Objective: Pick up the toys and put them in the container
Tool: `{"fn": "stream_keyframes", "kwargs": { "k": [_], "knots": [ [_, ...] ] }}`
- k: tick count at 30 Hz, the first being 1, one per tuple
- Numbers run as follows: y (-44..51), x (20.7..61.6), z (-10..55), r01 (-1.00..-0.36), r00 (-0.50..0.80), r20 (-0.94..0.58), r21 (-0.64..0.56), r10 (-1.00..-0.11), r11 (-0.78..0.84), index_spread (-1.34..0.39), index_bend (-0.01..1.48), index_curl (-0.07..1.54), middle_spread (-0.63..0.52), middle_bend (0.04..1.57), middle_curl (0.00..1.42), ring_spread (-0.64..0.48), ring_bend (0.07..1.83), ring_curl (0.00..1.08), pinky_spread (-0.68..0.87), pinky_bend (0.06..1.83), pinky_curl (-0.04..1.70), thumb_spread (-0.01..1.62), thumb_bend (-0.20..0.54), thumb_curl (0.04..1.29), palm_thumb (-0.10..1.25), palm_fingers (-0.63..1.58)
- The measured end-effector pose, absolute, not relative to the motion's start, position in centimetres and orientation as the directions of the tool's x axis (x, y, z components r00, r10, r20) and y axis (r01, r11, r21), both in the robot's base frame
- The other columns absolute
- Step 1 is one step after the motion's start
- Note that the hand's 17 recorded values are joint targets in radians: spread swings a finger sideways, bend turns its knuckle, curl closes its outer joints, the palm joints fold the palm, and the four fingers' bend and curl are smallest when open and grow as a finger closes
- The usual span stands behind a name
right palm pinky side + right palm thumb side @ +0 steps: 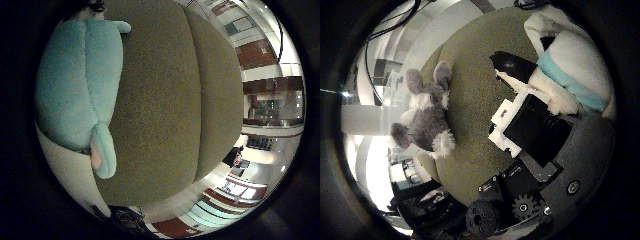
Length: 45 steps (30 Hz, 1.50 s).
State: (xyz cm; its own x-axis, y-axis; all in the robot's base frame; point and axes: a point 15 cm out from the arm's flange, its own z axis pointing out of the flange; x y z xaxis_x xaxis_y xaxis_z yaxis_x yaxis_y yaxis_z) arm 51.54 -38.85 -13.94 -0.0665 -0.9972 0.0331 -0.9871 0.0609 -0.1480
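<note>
A teal and white plush toy (80, 85) fills one side of the little finger side view, very close to my palm. The thumb side view shows the same toy (570, 80) pressed against my right hand (530, 125), whose white and black fingers (512, 65) curl round it. A grey and white plush bunny (427, 115) lies on its back on the olive-green cushioned surface (165, 100), a little apart from my hand. No container shows in either view.
The olive surface has a seam and a straight edge (220, 100). Beyond it lie a pale floor and room furniture with red-brown shelves (260, 52). Dark equipment (420, 200) stands past the edge near the bunny.
</note>
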Motion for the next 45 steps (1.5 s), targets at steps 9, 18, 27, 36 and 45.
{"fn": "stream_keyframes", "kwargs": {
  "k": [9, 18, 27, 36, 45],
  "knots": [
    [-42.6, 52.1, -9.1, -0.974, -0.107, 0.071, -0.208, -0.992, 0.09, -0.26, 1.1, 0.88, -0.15, 1.29, 0.82, -0.24, 1.34, 0.77, -0.17, 1.55, 0.59, 1.08, -0.007, 0.52, 1.05, 1.12],
    [-44.0, 54.3, -1.1, -0.955, -0.117, 0.113, -0.284, -0.987, 0.081, -0.24, 1.13, 0.85, -0.13, 1.32, 0.78, -0.24, 1.32, 0.81, -0.18, 1.51, 0.66, 1.09, -0.011, 0.58, 1.05, 1.12],
    [-41.0, 52.9, 5.7, -0.959, -0.093, 0.096, -0.276, -0.991, 0.064, -0.23, 1.15, 0.84, -0.13, 1.34, 0.76, -0.24, 1.31, 0.84, -0.18, 1.48, 0.72, 1.07, -0.013, 0.62, 1.06, 1.12],
    [-33.4, 51.4, 16.9, -0.953, -0.03, 0.088, -0.302, -0.996, 0.002, -0.23, 1.16, 0.82, -0.12, 1.35, 0.75, -0.24, 1.3, 0.85, -0.19, 1.44, 0.77, 1.07, -0.012, 0.65, 1.06, 1.12],
    [-19.1, 51.3, 24.8, -0.935, 0.133, 0.019, -0.33, -0.991, -0.132, -0.23, 1.16, 0.81, -0.12, 1.36, 0.73, -0.24, 1.3, 0.86, -0.19, 1.42, 0.81, 1.07, -0.013, 0.66, 1.05, 1.13]
  ]
}}
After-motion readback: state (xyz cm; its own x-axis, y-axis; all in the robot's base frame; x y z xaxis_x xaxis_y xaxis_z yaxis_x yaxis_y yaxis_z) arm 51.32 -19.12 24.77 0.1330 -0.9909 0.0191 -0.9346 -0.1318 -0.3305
